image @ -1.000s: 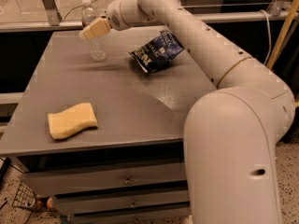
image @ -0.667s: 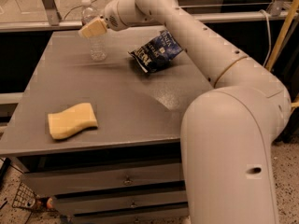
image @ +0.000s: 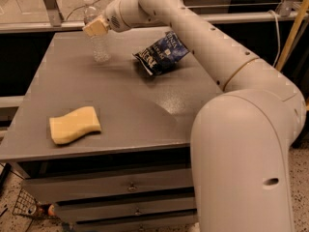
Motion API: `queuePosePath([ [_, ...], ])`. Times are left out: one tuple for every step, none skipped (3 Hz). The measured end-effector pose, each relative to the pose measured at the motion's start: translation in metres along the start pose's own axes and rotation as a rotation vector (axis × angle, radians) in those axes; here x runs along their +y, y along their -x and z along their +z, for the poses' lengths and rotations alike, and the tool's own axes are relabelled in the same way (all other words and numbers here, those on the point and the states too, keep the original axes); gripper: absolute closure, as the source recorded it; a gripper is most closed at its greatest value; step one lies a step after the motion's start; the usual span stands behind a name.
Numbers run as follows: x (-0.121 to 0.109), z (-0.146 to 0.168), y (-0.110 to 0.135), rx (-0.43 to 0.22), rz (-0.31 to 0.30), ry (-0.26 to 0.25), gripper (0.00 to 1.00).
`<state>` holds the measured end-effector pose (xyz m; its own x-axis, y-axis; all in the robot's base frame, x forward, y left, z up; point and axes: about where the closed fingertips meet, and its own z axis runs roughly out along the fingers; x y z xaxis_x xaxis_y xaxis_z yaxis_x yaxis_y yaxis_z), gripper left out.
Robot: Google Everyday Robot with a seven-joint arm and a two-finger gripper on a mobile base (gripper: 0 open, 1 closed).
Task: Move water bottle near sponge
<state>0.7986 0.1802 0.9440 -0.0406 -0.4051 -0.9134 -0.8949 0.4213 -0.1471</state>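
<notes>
The water bottle (image: 100, 48) is clear with a white cap and stands upright at the far left of the grey table (image: 125, 105). My gripper (image: 94, 27) is at the bottle's upper half, and its tan pad covers the bottle's middle. The pale yellow sponge (image: 75, 124) lies flat near the table's front left edge, well apart from the bottle and the gripper.
A dark blue snack bag (image: 161, 53) lies on the table to the right of the bottle, under my arm. My white arm (image: 231, 129) fills the right side of the view. Drawers (image: 130, 187) sit below the tabletop, and a rail (image: 29, 27) runs behind it.
My gripper has shifted a little to the left at the bottle. The bottle, sponge and bag have not moved.
</notes>
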Motion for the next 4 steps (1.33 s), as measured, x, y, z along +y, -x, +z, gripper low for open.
queuePosePath([
  [0.012,-0.018,0.008,-0.017,-0.018,-0.002,0.94],
  [0.048,-0.039,0.014,-0.030,-0.034,0.044,1.00],
  [0.048,-0.038,0.014,-0.030,-0.035,0.044,1.00],
  [0.068,-0.039,0.019,-0.021,-0.055,0.076,1.00],
])
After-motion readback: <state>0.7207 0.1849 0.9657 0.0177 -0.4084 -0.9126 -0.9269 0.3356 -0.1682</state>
